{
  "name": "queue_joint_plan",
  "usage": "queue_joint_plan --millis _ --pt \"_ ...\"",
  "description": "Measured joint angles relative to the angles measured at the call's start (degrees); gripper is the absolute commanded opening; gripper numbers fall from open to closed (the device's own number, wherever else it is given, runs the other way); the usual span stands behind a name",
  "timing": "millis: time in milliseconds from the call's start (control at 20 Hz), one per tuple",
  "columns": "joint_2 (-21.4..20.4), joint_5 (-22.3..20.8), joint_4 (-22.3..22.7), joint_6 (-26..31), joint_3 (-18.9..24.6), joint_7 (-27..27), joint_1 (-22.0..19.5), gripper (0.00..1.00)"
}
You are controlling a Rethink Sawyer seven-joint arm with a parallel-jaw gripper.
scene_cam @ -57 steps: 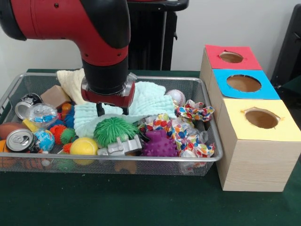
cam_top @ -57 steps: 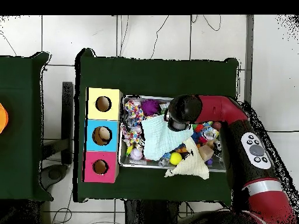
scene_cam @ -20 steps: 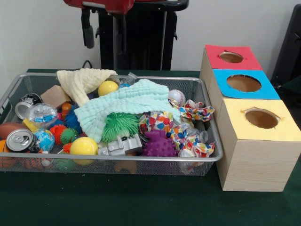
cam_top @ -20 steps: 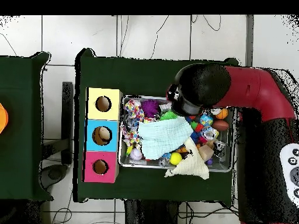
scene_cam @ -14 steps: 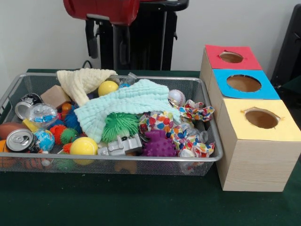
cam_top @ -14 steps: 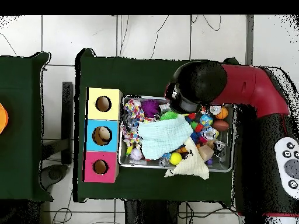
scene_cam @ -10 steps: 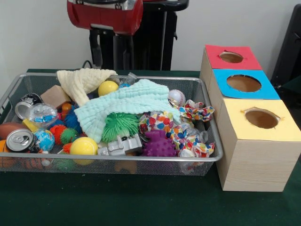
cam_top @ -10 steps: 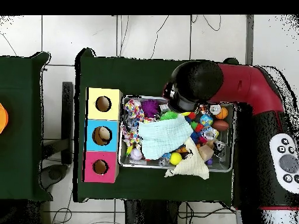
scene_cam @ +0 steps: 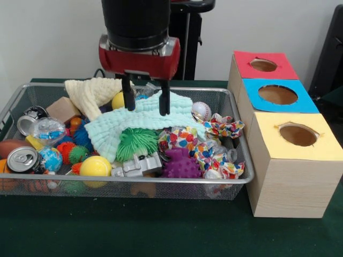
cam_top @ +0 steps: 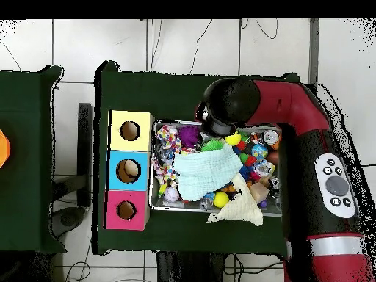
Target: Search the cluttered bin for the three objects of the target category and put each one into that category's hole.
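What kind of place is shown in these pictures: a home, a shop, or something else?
Probably a robotics lab set up for a sorting test. A red arm with its open end effector hangs over a mesh bin of mixed toys, three boxes with colour-coded holes stand beside it, and cables lie on the tiled floor.

You see three boxes (scene_cam: 289, 134), one wire bin (scene_cam: 21, 96), two cloths (scene_cam: 144, 120), two yellow balls (scene_cam: 95, 166).
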Motion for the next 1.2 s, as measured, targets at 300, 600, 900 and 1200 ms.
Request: queue_joint_plan --millis 300,600,900,1200 --pt "3.4 -0.2 -2.6 -1.5 0.0 0.0 0.7 1.0" --pt "4.5 -0.2 -3.3 -1.8 0.1 0.0 0.7 1.0" --pt "4.5 -0.2 -4.1 -1.8 0.2 0.0 0.6 1.0" --pt "4.5 -0.2 -5.5 -1.8 0.4 0.0 0.6 1.0"
